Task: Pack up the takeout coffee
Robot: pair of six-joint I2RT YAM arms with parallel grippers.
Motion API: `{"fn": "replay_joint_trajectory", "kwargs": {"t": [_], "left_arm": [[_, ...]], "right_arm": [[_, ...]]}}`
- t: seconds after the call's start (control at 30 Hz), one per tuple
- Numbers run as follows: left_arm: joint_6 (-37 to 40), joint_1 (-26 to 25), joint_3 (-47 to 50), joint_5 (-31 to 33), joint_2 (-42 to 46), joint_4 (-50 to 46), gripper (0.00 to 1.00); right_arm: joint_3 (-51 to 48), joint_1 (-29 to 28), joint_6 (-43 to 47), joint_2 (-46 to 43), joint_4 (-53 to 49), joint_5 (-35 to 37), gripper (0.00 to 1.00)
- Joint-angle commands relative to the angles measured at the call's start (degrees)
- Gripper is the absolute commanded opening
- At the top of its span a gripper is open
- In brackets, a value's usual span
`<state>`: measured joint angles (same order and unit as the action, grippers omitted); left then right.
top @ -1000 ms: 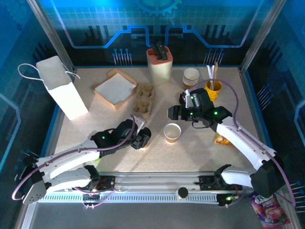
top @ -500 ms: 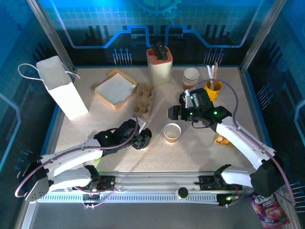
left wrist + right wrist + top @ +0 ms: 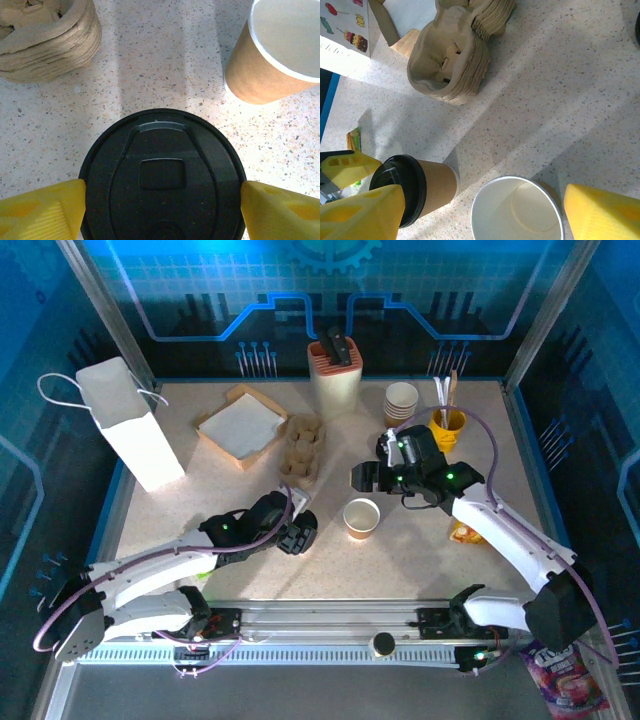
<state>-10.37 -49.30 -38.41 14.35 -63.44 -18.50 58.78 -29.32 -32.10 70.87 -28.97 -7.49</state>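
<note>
Beside lidless paper cup (image 3: 361, 517): left tool (image 3: 163, 197) straddles lidded coffee cup (image 3: 432, 185), cannot tell if pinching; right tool (image 3: 480, 215) above, spread, empty.

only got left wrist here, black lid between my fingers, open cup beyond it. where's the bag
observer: The bag stands upright at the far left, well away from the lidded cup.
operator: right end effector holding anything
observer: No. The right end effector is open and empty, close to the lidless cup.
operator: anything in that cup
observer: No. The right wrist view looks straight into it, and the white inside is bare.
</note>
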Motion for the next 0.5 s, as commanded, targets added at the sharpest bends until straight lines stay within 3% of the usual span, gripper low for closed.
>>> {"fn": "replay_joint_trajectory", "kwargs": {"t": [0.0,0.33,0.47], "left_arm": [[0.3,-0.4,0.8,0.7,0.8,0.9,0.83],[-3.9,0.5,1.4,-1.1,8.5,0.1,0.95],[-13.0,10.1,0.4,-10.2,10.8,-5.8,0.93]], "right_arm": [[0.8,-0.9,-0.1,0.4,0.3,0.0,0.84],[2.9,-4.0,8.2,3.0,-1.1,-2.2,0.84],[5.1,-8.0,12.9,6.6,-1.4,-4.1,0.84]]}}
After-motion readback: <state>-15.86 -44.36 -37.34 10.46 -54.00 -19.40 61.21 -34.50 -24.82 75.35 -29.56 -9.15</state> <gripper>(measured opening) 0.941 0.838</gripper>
